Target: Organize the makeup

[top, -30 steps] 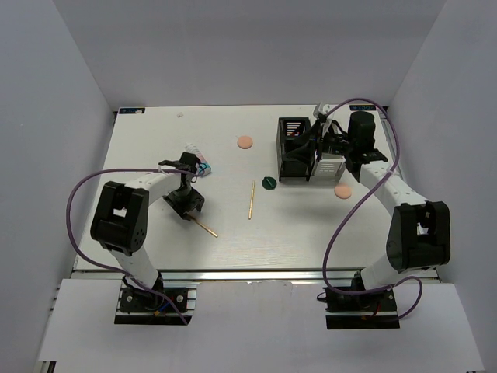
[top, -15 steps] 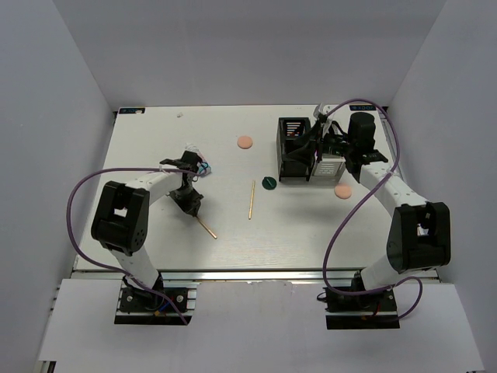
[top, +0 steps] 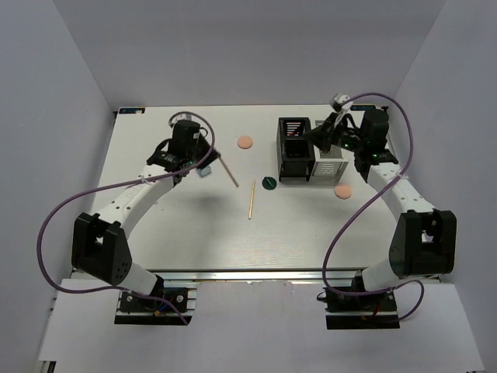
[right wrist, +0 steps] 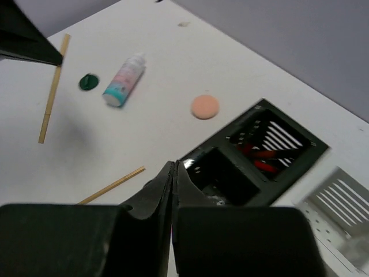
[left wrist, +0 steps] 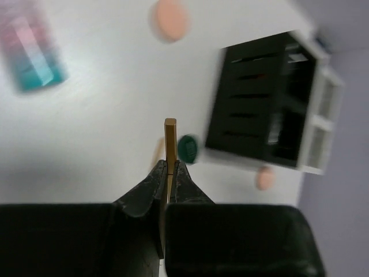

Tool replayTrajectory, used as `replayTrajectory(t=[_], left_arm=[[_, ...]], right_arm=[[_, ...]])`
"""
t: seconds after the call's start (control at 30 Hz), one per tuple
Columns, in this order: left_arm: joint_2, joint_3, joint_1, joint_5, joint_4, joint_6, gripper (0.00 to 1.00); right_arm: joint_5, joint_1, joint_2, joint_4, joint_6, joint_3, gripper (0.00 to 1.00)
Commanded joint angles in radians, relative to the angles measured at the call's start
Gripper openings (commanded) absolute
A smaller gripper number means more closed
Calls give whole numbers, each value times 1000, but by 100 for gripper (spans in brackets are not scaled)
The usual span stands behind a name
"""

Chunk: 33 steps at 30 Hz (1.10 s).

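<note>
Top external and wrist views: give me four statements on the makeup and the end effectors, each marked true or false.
1. The left end effector is shut on a tan stick. True.
2. Both peach puffs lie in the black organizer. False: both lie on the table, outside it.
3. Red pencils lie in the black organizer. True.
4. The right end effector holds the green disc. False: it lies on the table; that end effector is shut, nothing seen in it.
</note>
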<state>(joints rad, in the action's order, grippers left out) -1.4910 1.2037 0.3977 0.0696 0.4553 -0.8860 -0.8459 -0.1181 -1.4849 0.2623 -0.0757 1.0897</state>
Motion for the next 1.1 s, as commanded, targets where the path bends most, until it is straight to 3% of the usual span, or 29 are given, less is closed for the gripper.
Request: replayTrajectory(t=[0.0, 0.03, 0.13, 0.3, 0.47, 0.73, 0.8, 0.83, 0.87, 0.9, 0.97, 1.0, 1.07], left_arm=[[-6, -1, 15, -123, -421, 81, 0], [-34, 28, 23, -167, -542, 100, 0], [-179, 168, 45, -241, -648, 143, 0], [-406, 423, 93, -283, -675, 205, 0], [-589, 632, 154, -246, -664, 274, 0], [-653, 666, 246, -145, -704, 429, 0], [-658, 665, 256, -143, -678, 447, 5], [-657, 659, 263, -143, -672, 461, 10], [-654, 649, 265, -142, -670, 466, 17], [-644, 637, 267, -142, -672, 467, 33], [-629, 593, 271, -142, -699, 466, 40], [-617, 580, 273, -140, -717, 466, 47], [-614, 574, 274, -136, -718, 467, 49]], right_arm=[[143, 55, 37, 104, 108, 48, 0], [163, 61, 38, 98, 112, 55, 0], [257, 75, 38, 37, 106, 75, 0], [366, 84, 80, -15, 116, 46, 0], [375, 87, 135, -37, 108, -30, 0], [347, 89, 146, -57, 97, -73, 0], [328, 89, 141, -61, 93, -73, 1], [311, 89, 134, -63, 82, -73, 5], [292, 89, 129, -69, 68, -71, 18], [230, 89, 123, -77, 36, -65, 27], [144, 87, 103, -126, -19, -54, 42], [122, 87, 95, -136, -24, -50, 44], [76, 87, 77, -158, -29, -44, 46]])
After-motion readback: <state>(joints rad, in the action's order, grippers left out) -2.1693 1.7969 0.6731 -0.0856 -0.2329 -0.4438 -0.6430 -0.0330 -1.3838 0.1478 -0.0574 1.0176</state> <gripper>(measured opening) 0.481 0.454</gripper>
